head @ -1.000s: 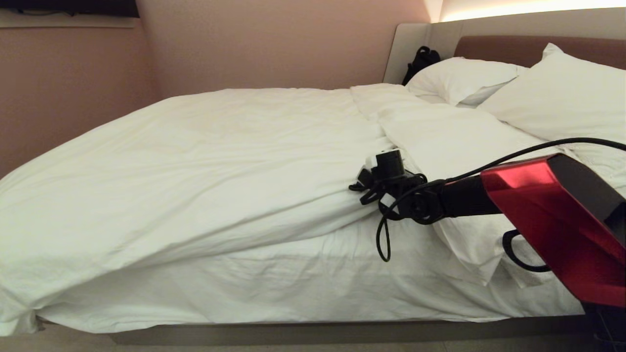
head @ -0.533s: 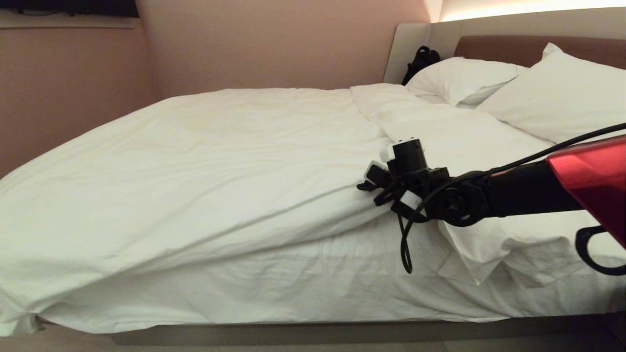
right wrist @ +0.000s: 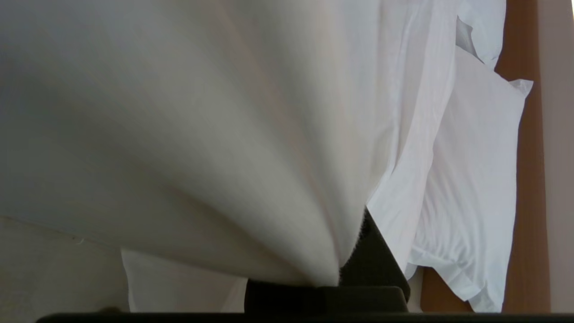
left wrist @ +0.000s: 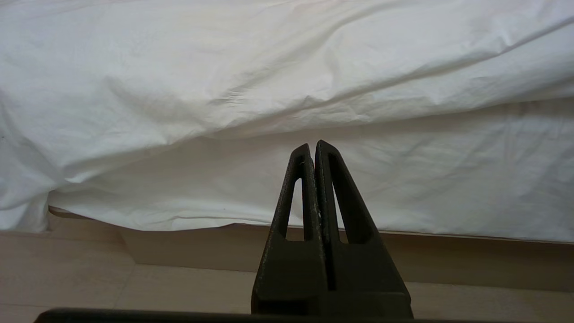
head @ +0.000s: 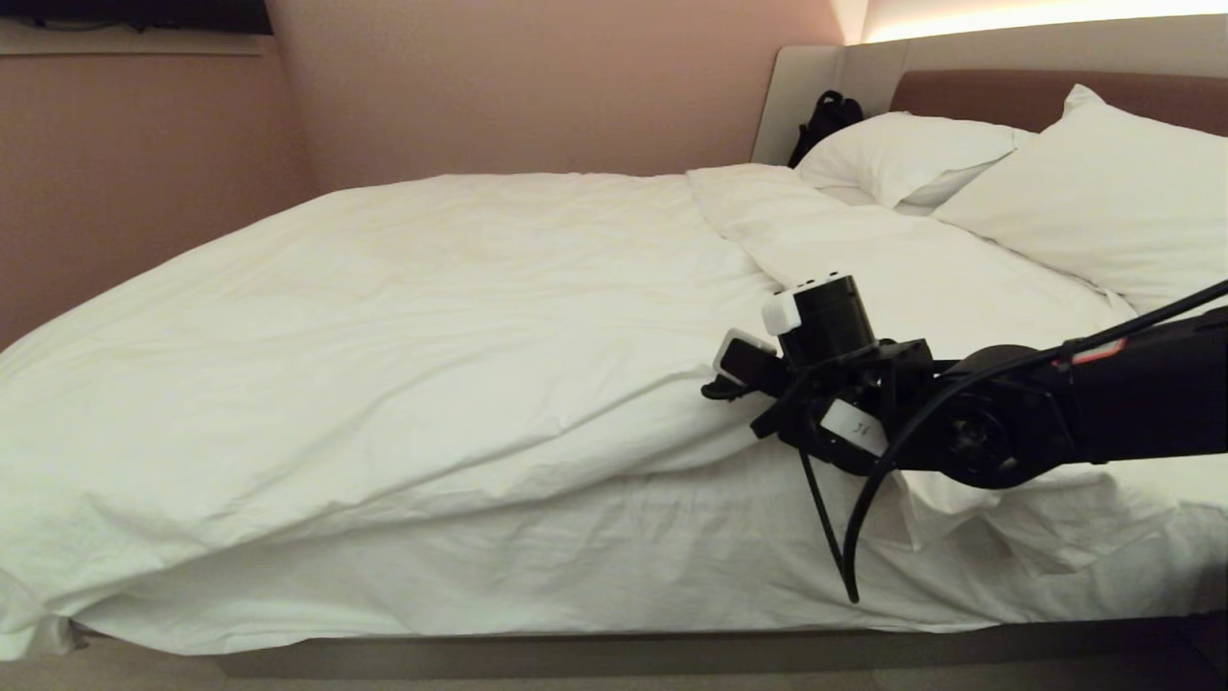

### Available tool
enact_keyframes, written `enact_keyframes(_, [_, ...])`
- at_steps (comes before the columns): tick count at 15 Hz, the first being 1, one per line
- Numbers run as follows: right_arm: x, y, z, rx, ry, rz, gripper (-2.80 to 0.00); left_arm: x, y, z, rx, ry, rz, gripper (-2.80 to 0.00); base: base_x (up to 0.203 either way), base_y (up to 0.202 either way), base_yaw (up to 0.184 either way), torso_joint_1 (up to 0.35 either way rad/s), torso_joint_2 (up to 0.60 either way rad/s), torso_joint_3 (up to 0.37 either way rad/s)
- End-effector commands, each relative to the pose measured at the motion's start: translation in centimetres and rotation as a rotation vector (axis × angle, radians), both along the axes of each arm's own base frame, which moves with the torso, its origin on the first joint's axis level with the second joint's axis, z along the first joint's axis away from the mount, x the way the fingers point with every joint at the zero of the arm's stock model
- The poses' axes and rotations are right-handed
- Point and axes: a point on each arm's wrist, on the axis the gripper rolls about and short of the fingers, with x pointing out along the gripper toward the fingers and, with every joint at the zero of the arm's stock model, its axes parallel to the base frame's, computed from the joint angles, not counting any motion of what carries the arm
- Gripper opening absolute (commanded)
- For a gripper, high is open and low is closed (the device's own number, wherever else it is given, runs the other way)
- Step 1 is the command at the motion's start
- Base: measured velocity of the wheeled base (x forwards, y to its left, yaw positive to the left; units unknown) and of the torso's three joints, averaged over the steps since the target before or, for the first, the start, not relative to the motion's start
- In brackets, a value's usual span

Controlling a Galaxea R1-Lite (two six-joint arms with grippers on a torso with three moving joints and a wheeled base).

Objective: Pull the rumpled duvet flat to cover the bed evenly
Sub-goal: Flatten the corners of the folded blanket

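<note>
Jaws of my right gripper [head: 715,389] pinch the duvet [head: 432,317] edge so I can drag it over the bed [head: 576,566]; left gripper [left wrist: 314,150] is pressed together, idle.

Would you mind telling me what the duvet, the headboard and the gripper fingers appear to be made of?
The duvet looks like matte white woven fabric, probably cotton, over soft filling: it creases finely and puffs. The headboard seems brown padded upholstery, fabric or leatherette; the look leaves it open. The left gripper has fingers of matte black moulded plastic or rubber, with cut-out slots. The right gripper looks alike.
</note>
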Motion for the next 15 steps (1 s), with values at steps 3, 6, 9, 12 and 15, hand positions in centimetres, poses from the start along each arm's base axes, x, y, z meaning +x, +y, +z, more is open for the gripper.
enact_keyframes(3, [-1.7,-0.9,0.6,0.006,0.023,0.038,-2.80,0.0,0.0,0.0,-0.001,0.001,0.001,-2.80,0.000,0.000,0.000,0.000,0.00,0.000])
enact_keyframes(6, [-3.0,-1.6,0.4,0.015,0.053,0.078,-2.80,0.0,0.0,0.0,-0.001,0.000,0.001,-2.80,0.000,0.000,0.000,0.000,0.00,0.000])
enact_keyframes(9, [-5.1,-2.2,0.2,0.025,0.086,0.138,-2.80,0.0,0.0,0.0,-0.001,0.001,0.001,-2.80,0.000,0.000,0.000,0.000,0.00,0.000])
enact_keyframes(12, [-6.7,-2.4,-0.2,0.027,0.113,0.188,-2.80,0.0,0.0,0.0,-0.001,-0.001,0.001,-2.80,0.000,0.000,0.000,0.000,0.00,0.000])
enact_keyframes(15, [-7.6,-2.6,-0.8,0.044,0.151,0.233,-2.80,0.0,0.0,0.0,-0.001,-0.001,0.001,-2.80,0.000,0.000,0.000,0.000,0.00,0.000])
